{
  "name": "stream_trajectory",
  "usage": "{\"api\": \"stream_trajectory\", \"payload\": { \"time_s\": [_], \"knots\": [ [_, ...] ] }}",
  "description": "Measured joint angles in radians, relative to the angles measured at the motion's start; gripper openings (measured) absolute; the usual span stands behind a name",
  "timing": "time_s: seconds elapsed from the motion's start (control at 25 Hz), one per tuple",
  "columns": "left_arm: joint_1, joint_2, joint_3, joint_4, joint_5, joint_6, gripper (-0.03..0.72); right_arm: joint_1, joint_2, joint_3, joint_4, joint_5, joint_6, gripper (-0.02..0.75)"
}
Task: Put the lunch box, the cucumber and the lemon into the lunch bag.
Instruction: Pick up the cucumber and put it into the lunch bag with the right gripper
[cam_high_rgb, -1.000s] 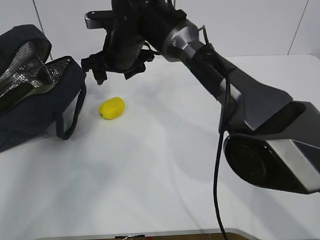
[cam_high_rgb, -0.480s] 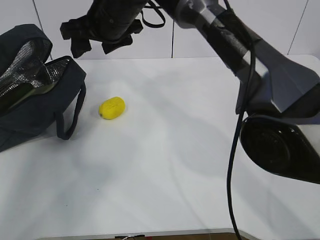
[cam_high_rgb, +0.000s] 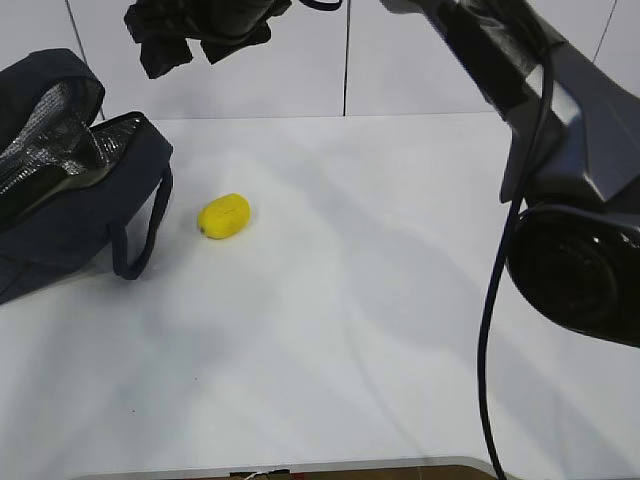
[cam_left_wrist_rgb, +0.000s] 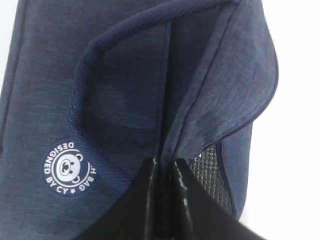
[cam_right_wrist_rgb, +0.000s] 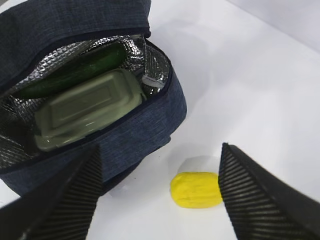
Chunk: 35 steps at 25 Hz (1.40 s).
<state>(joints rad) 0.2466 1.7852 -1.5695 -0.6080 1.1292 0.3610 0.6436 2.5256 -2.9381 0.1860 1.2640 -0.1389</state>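
Note:
The navy lunch bag (cam_high_rgb: 70, 200) lies open at the left of the table, its foil lining showing. In the right wrist view the lunch box (cam_right_wrist_rgb: 87, 110) with its pale green lid and the dark green cucumber (cam_right_wrist_rgb: 75, 70) lie inside the bag (cam_right_wrist_rgb: 100, 30). The yellow lemon (cam_high_rgb: 224, 215) sits on the table just right of the bag. My right gripper (cam_high_rgb: 188, 50) is open and empty, high above the bag's right edge; the lemon (cam_right_wrist_rgb: 196, 189) shows far below between its fingers. My left gripper (cam_left_wrist_rgb: 164, 170) is shut on a fold of the bag's fabric (cam_left_wrist_rgb: 125, 90).
The bag's loop handle (cam_high_rgb: 140, 240) hangs onto the white table (cam_high_rgb: 380, 300) toward the lemon. My right arm (cam_high_rgb: 520, 90) stretches from the right across the back of the table. A wall stands behind.
My right gripper has risen and moved left, from well above the table by the bag's edge to high over it. The lemon and the bag have not moved.

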Motion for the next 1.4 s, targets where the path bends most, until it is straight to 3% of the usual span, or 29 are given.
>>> {"api": "stream_trajectory", "payload": {
  "time_s": [0.32, 0.56, 0.96, 1.4],
  "knots": [
    [0.0, 0.0, 0.0, -0.069, 0.042, 0.0, 0.011, -0.002, -0.009, -0.002, 0.003, 0.001, -0.076, 0.577],
    [0.0, 0.0, 0.0, -0.061, 0.042, 0.0, 0.011, -0.002, -0.009, -0.002, -0.092, 0.002, -0.087, 0.577],
    [0.0, 0.0, 0.0, -0.046, 0.043, 0.0, 0.011, -0.002, -0.038, 0.0, -0.099, 0.006, -0.087, 0.577],
    [0.0, 0.0, 0.0, -0.044, 0.04, 0.0, 0.011, -0.002, -0.257, 0.314, -0.112, 0.006, -0.087, 0.577]
  ]
}}
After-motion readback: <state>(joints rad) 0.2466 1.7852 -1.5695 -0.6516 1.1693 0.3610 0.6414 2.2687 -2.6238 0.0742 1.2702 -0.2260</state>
